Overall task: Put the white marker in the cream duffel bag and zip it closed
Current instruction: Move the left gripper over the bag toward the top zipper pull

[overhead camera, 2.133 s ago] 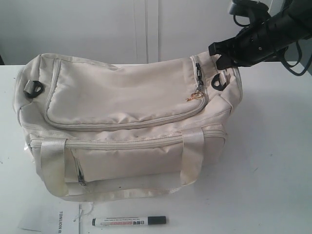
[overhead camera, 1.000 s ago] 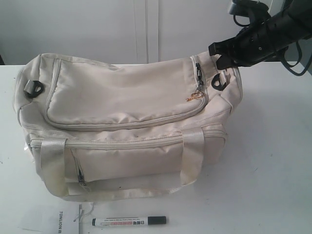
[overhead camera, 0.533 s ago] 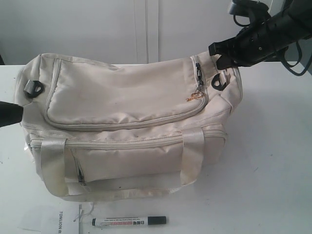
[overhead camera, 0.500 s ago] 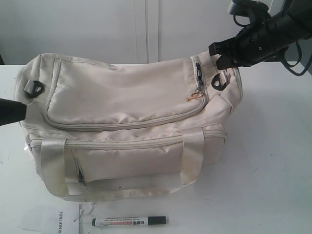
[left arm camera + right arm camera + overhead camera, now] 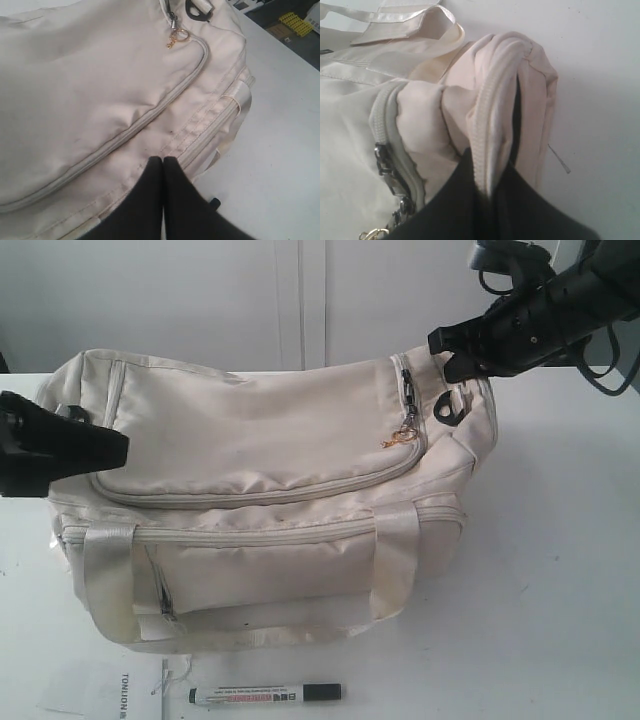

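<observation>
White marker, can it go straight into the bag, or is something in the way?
The cream duffel bag has its top flap looking zipped shut, so the flap blocks the way in. The white marker lies on the table in front of the bag, with nothing on it.

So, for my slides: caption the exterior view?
Right fingers pinch the zip end of the cream duffel bag, closed left fingers at the other; white marker lies on the table.
</observation>
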Available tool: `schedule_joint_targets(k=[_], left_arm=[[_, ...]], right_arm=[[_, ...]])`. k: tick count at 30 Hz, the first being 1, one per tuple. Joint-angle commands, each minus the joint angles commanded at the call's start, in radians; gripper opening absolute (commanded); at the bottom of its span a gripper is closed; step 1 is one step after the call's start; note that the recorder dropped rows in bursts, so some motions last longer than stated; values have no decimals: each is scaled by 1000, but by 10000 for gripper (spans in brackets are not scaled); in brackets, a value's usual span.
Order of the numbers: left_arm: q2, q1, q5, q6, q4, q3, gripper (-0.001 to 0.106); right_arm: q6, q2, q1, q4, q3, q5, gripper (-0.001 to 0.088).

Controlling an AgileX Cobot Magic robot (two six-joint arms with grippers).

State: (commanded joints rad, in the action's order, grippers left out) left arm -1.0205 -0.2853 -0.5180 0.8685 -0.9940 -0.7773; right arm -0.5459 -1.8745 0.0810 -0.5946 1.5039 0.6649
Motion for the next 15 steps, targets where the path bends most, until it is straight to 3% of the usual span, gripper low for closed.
schedule_joint_targets(k=[15], left_arm=[[-239,-222,54,-4,4,-218,0]], right_arm=[[0,0,0,0,0,0,0]])
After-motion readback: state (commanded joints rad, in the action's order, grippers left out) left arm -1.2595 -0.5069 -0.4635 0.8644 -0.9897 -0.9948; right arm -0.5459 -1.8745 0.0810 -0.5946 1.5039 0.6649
